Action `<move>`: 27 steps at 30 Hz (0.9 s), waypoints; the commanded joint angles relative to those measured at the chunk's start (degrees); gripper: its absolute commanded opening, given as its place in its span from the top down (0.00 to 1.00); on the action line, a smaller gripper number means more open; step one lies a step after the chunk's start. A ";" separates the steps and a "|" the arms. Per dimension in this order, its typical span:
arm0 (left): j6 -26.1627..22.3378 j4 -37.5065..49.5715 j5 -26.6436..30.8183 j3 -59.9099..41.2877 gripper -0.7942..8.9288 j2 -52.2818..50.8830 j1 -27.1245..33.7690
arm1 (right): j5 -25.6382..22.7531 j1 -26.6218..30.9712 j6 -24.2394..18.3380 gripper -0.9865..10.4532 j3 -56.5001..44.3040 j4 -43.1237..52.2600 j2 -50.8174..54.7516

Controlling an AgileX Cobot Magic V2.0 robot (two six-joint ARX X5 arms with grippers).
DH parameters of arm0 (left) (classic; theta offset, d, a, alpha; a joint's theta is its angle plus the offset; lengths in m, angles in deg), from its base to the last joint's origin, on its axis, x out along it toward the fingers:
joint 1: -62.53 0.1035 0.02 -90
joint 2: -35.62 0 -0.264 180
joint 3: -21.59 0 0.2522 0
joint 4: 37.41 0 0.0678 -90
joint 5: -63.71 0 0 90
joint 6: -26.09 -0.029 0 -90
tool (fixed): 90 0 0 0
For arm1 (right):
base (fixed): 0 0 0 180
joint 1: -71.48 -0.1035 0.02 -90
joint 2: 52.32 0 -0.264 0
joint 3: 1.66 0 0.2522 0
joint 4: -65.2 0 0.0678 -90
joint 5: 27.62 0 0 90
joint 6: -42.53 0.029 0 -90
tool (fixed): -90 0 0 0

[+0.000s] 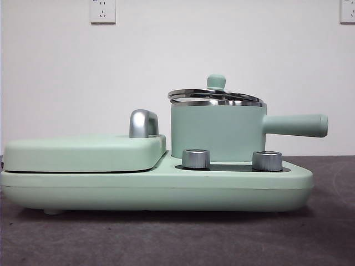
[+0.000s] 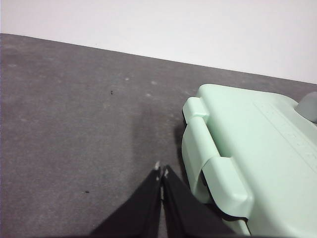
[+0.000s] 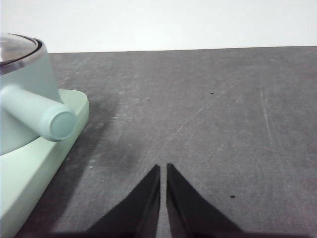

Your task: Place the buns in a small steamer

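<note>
Front view: the small steamer (image 1: 217, 132), a mint-green pot with its glass lid (image 1: 215, 95) on and a straight side handle (image 1: 295, 125), stands on the mint-green cooker base (image 1: 155, 185) behind 2 steel knobs (image 1: 196, 158). Beside it lies the flat griddle cover (image 1: 83, 152) with a chrome handle (image 1: 143, 123). No buns show in any view. The left gripper (image 2: 162, 171) hangs over the grey table (image 2: 74, 124) beside the griddle cover, jaws closed and empty. The right gripper (image 3: 163, 168) hangs near the steamer handle, jaws nearly closed, empty.
</note>
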 commanded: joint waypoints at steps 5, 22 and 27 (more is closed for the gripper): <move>-0.98 0.76 0.09 -1.14 0.91 -0.07 -0.07 | -0.07 -0.22 -0.57 0.90 -0.28 0.11 0.04; -0.96 0.76 0.09 -1.14 0.91 -0.07 -0.07 | -0.04 -0.22 -0.55 0.90 -0.28 -0.02 0.04; -0.96 0.79 0.09 -1.11 0.91 -0.07 -0.04 | -0.04 -0.11 -0.55 0.90 -0.28 0.77 0.04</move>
